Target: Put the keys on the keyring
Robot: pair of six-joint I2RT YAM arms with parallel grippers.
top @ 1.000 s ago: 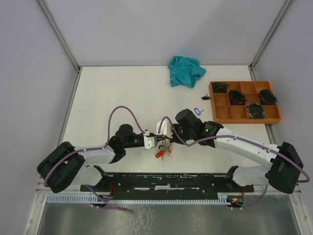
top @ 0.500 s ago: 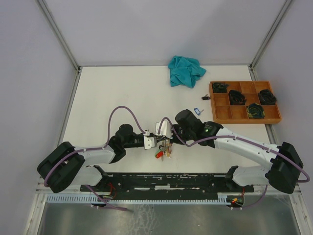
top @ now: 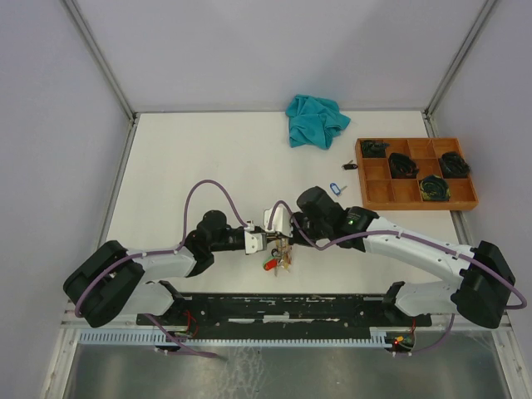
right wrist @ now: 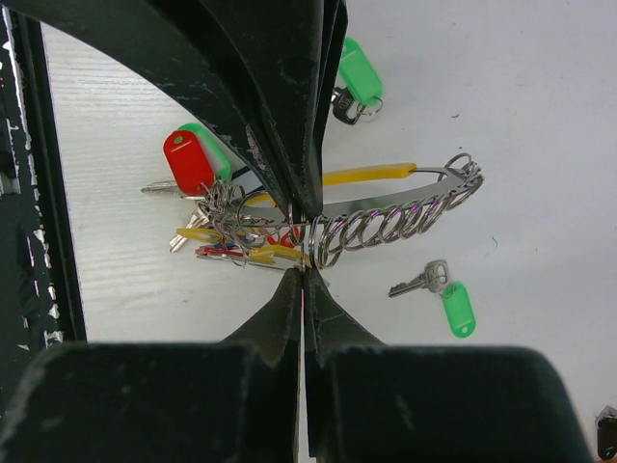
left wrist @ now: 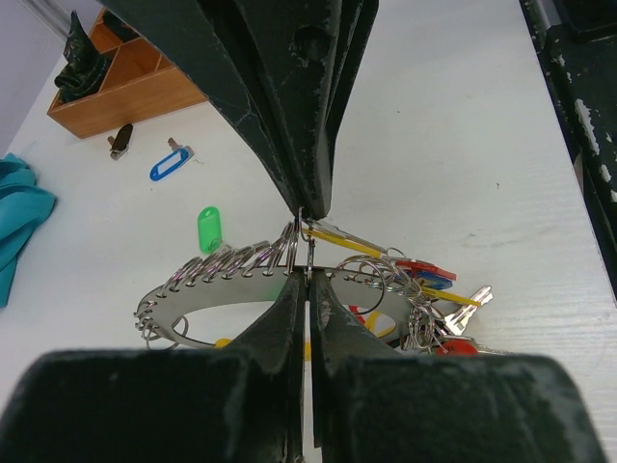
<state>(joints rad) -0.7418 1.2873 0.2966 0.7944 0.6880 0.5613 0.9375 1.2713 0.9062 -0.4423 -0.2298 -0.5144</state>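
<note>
Partly done: left fingers and right fingers pinch the keyring tight; several keys threaded, green-tagged key loose nearby.

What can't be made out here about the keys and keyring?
- Top external: the keys are too small to count.
- Left wrist: the keyring has its near side hidden behind the left claw.
- Right wrist: any gap in the keyring is hidden behind the right claw.
- Top external: the dark items in the wooden tray are too small to name.
</note>
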